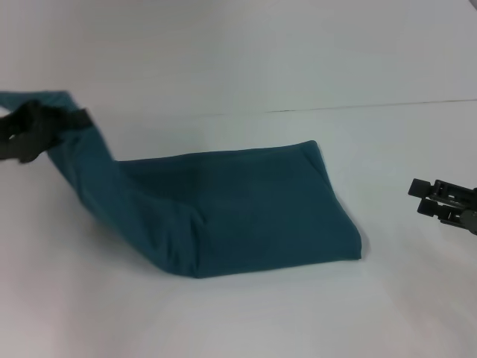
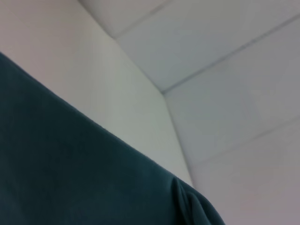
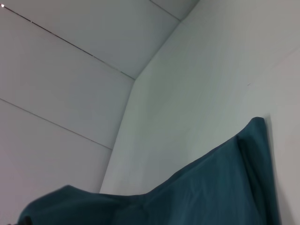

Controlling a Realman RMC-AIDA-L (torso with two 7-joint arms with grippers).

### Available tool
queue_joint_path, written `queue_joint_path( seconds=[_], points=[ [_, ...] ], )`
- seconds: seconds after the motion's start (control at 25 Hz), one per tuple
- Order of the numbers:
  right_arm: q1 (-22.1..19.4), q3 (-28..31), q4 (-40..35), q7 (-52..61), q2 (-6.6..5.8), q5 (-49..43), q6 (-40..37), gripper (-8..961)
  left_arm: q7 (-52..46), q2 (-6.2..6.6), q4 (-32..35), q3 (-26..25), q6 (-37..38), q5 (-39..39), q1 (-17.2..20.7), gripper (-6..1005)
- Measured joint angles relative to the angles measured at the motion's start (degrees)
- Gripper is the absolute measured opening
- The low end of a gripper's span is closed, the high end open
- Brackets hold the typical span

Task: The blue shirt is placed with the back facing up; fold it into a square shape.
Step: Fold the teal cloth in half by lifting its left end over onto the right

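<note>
Left gripper apparently gripping blue shirt

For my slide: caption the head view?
Left gripper lifts one end of the blue shirt off the table; right gripper waits aside.

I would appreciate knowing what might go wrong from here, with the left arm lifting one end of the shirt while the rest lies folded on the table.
1. The left gripper holds only a narrow bunched end of the blue shirt; it might slip out mid-fold.
2. The raised strip looks twisted, so laying it down could leave creases or a skewed edge, not a square.
3. The right gripper hovers off the cloth, so nothing pins the folded part; pulling could drag it across the table.
</note>
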Motion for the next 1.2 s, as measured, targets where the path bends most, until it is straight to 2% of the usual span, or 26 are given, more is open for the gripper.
queue_joint_path(
  seconds=[0.28,0.68,1.04,1.2],
  points=[
    [0.27,-0.27,0.0,0.0,0.0,0.0,0.27,824,-1.67,-0.01,1.67,4.85,0.16,-3.19,-1.92,43],
    [0.46,-0.35,0.0,0.0,0.0,0.0,0.69,824,-2.28,0.11,1.95,6.83,0.42,-4.72,-2.57,44],
    [0.47,-0.34,0.08,0.0,0.06,0.0,0.7,824,-2.31,0.03,1.68,11.43,0.95,-6.88,-3.53,45],
    [0.47,-0.4,0.14,0.0,0.08,-0.01,0.85,824,-1.95,-0.56,1.24,14.57,0.99,-7.68,-4.0,45]
  ],
)
